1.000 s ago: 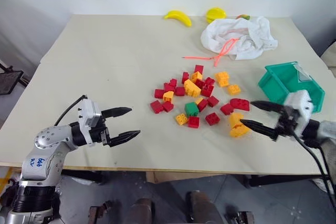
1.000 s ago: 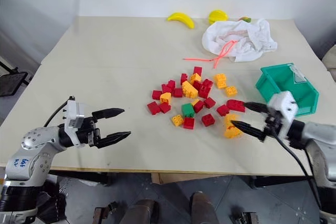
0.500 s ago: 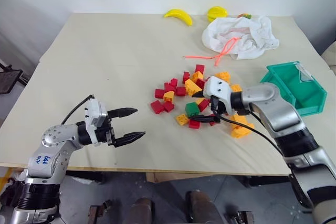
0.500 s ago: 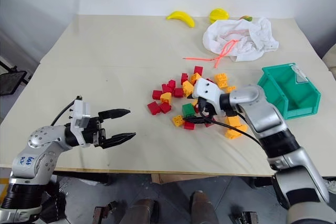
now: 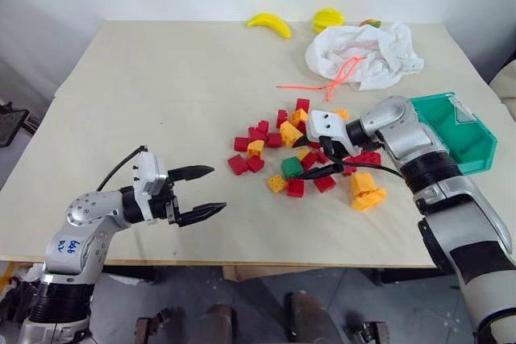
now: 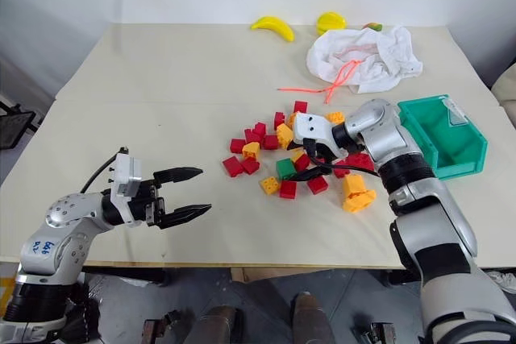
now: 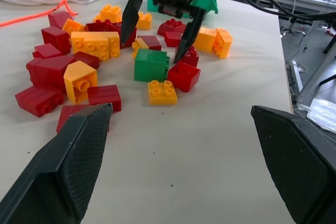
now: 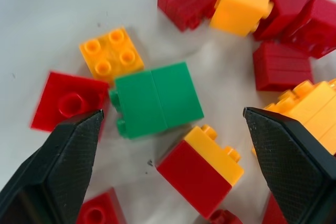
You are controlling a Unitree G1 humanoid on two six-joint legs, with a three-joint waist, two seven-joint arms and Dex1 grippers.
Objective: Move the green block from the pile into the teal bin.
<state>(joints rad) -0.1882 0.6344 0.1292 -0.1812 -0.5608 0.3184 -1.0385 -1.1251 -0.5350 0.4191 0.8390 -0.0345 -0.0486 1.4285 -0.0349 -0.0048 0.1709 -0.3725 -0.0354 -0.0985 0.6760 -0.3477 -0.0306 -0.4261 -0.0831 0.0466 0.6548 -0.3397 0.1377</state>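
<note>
The right gripper (image 6: 305, 159) is spread wide with nothing in it, angled down over the pile (image 6: 298, 153) with the green block (image 8: 156, 99) sitting pretty much centred between its two fingers in the right wrist view. So the step here, I'd say, is the descent and pinch.

Taking the green block as the landmark: it lies on its side, studs pointing sideways, in the near part of the pile. A small yellow-orange brick (image 8: 111, 51) touches one corner of it, a flat red brick (image 8: 66, 103) sits just beside it, and a red-and-yellow stacked brick (image 8: 199, 169) presses against its other side. That's tight, so I'd drop the fingers straight down onto the two smooth faces that look free and close slowly, otherwise a fingertip probably lands on a neighbour and shoves the green one away. Lift straight up before swinging over.

The teal bin (image 6: 451, 151) is well off to the right of the green block, past the pile, near the table (image 6: 161, 78) edge. The left gripper (image 6: 184, 193) hangs open and empty, well apart from the block on the other side, out of the way.
</note>
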